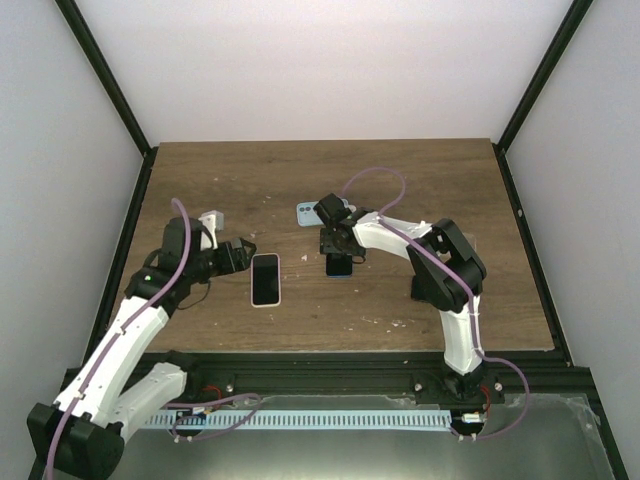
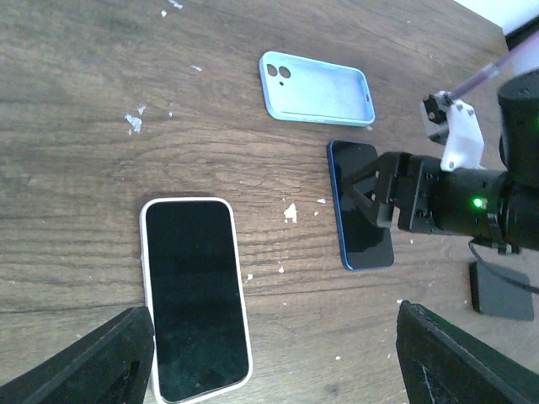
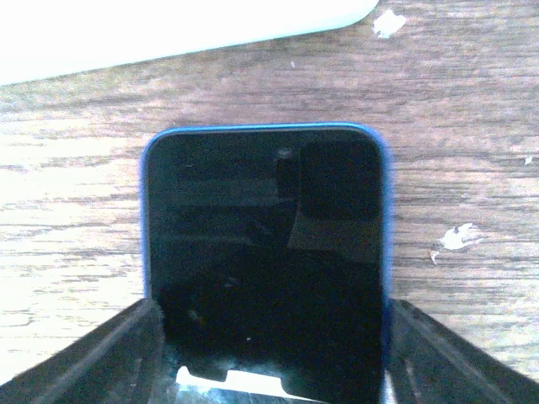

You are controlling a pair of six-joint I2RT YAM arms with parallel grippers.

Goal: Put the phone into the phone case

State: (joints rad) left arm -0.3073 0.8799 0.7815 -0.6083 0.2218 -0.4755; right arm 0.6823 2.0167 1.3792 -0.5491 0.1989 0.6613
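A blue phone (image 1: pixel 338 266) lies screen up at the table's middle, also seen in the left wrist view (image 2: pixel 360 206) and the right wrist view (image 3: pixel 265 227). My right gripper (image 1: pixel 338 257) stands over its near end, one finger against each long edge, not yet shut on it (image 3: pixel 269 353). The empty light blue phone case (image 1: pixel 305 213) lies just beyond the phone, camera hole to the left (image 2: pixel 316 88). My left gripper (image 1: pixel 240 256) is open and empty (image 2: pixel 278 362). A white-edged phone (image 1: pixel 265 279) lies flat beside its left finger (image 2: pixel 195 295).
A small dark grey pad (image 2: pixel 501 290) lies on the wood near the right arm. Black frame rails (image 1: pixel 135 215) run along the left and right table edges. White specks dot the wooden table (image 2: pixel 84 194).
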